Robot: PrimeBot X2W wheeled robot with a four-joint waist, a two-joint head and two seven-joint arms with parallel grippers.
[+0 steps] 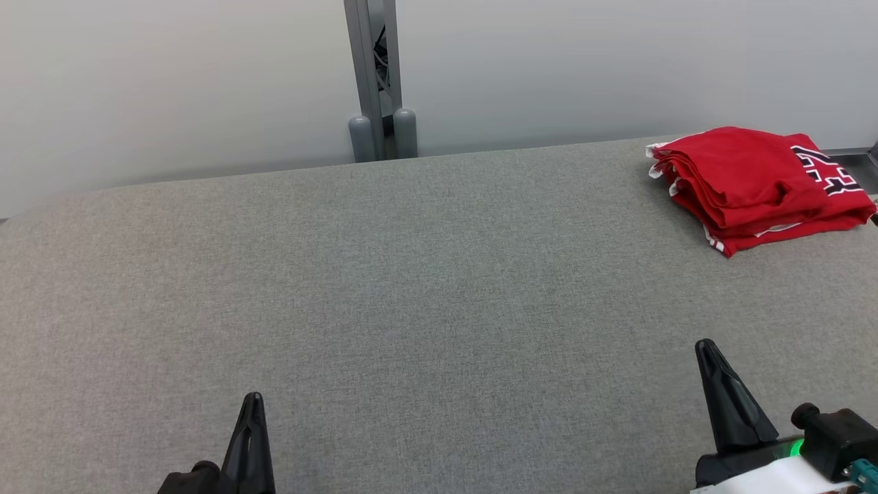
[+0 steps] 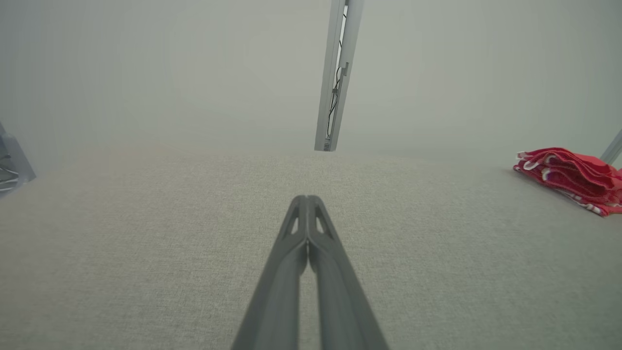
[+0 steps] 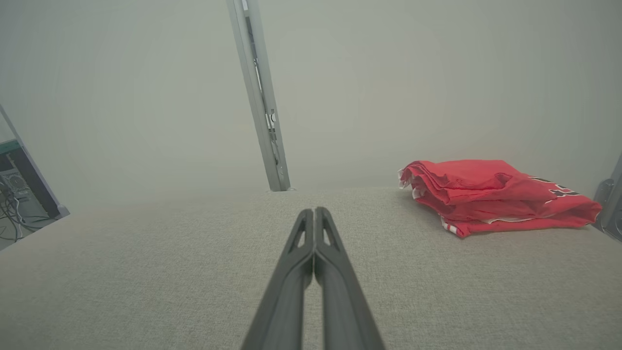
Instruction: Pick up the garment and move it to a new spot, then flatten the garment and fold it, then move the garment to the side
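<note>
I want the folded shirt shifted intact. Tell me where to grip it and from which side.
Probably take the shirt by its layered left edge, facing the middle of the table: the folds stack there, so one pinch catches them all. Bring the right tool, now shut, in low from that open side.

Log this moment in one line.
garment: folded, far right of table | left gripper: shut, empty | right gripper: shut, empty | stage: set aside
</note>
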